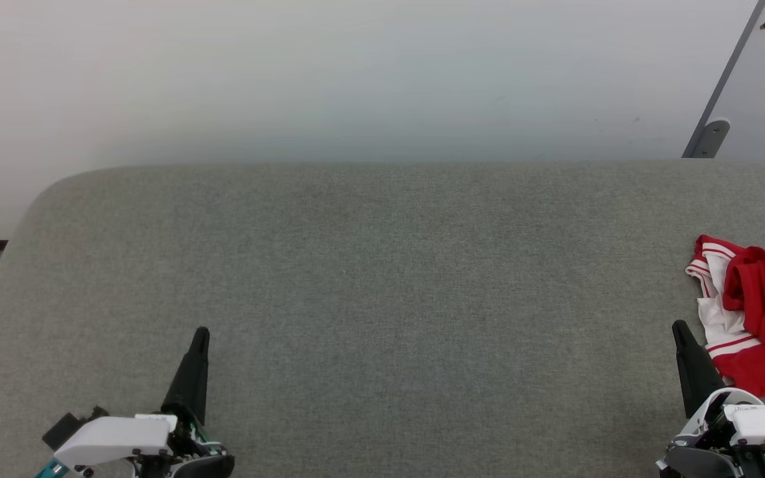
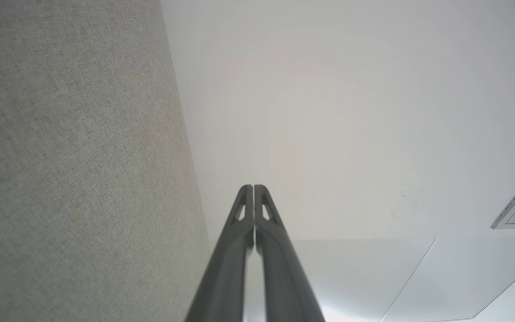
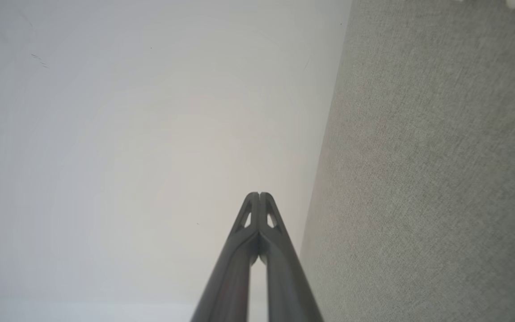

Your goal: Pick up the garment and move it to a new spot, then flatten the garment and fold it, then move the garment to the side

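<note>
Garment: the garment [image 1: 764, 299] lies bunched at the far right of the bench [image 1: 382, 265]. Its red body is rumpled over white cloth with striped trim, and the picture's edge cuts it off.
Left tool: the left tool [image 1: 198, 342] is at the lower left, well apart from the cloth. Its fingers are pressed together and hold nothing, as its wrist view confirms [image 2: 254, 190].
Right tool: the right tool [image 1: 682, 335] is just beside the garment's near edge. Its fingers are also pressed together and empty [image 3: 259, 197].
Stage: we judge this fits two readings, a heap waiting to be lifted or a garment already set to the side. The folds look loose rather than neat, but that does not settle it.
Doing it well: either way, we keep the right tool's tips off the trim. Soft jersey drags and snags easily.
Middle of the bench: bare grey cloth lies between our two tools.
</note>
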